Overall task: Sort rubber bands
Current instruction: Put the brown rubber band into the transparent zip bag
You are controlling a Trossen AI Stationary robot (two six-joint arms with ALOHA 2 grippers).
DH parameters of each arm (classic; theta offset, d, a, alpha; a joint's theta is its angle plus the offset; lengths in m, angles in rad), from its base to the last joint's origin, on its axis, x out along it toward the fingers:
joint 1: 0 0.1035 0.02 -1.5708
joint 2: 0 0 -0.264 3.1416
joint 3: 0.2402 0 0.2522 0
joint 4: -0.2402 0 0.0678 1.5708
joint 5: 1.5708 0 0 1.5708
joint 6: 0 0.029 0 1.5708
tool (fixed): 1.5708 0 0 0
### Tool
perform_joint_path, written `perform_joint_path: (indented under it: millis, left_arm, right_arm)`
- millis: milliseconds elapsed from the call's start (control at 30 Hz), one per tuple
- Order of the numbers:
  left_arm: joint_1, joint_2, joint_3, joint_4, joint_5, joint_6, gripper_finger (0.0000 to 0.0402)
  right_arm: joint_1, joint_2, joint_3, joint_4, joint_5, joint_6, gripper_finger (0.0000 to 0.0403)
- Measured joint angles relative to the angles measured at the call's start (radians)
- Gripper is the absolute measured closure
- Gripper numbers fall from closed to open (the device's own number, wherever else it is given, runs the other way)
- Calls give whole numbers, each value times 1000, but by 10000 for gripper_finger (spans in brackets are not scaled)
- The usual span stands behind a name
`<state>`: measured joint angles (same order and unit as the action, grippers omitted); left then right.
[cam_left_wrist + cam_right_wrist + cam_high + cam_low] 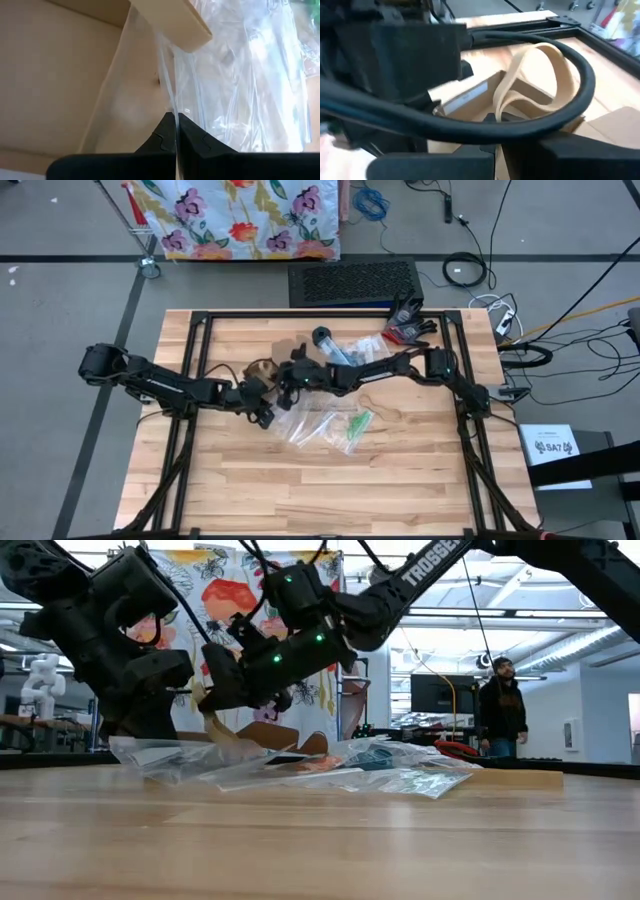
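Note:
My left gripper [265, 412] is at the table's middle left, shut on a clear plastic bag [235, 85]. This bag belongs to a heap of clear bags [318, 425] lying flat on the wood. One bag of the heap holds green rubber bands [358, 424]. Beside the left gripper, my right gripper [496, 122] reaches in from the right, over a brown cardboard piece [262, 368]. It is shut on a wide tan rubber band [540, 65]. A black cable [570, 100] of the left arm crosses in front of that band. My left gripper pinches one edge of the clear bag [175, 107] between its two fingertips, slanting down from the table's left. The film rises from the fingers in a crease, and the rest of the bag lies on the table. My right gripper pinches the tan band at one end of its loop [496, 107], coming almost level from the table's right. The open loop stands out past the fingertips. In the low view the band [213, 722] curves down just over the bags.
A tube with blue bands [325, 340] and a red-and-black pack [405, 330] lie near the far edge. The black frame rails [300, 315] run round the tabletop. Bare wood lies toward the near edge. A person [500, 705] stands in the room beyond.

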<state>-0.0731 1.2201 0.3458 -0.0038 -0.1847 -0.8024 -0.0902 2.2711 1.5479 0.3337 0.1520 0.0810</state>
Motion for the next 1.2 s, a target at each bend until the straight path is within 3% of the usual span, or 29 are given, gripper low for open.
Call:
perform_joint_path:
  millis: [300, 533, 900, 1200]
  left_arm:
    - [1, 0, -1, 41, -7, 24, 401]
    - [2, 0, -1, 43, -19, 24, 401]
    - [13, 1, -1, -12, -7, 25, 401]
    - [14, 2, -2, -12, -78, 23, 401]
  right_arm:
    - [-15, 21, -27, 200, -76, 50, 403]
    - [3, 22, -27, 88, -75, 45, 403]
    - [24, 15, -27, 111, -67, 17, 403]
    - [-14, 9, -26, 54, -48, 159, 403]
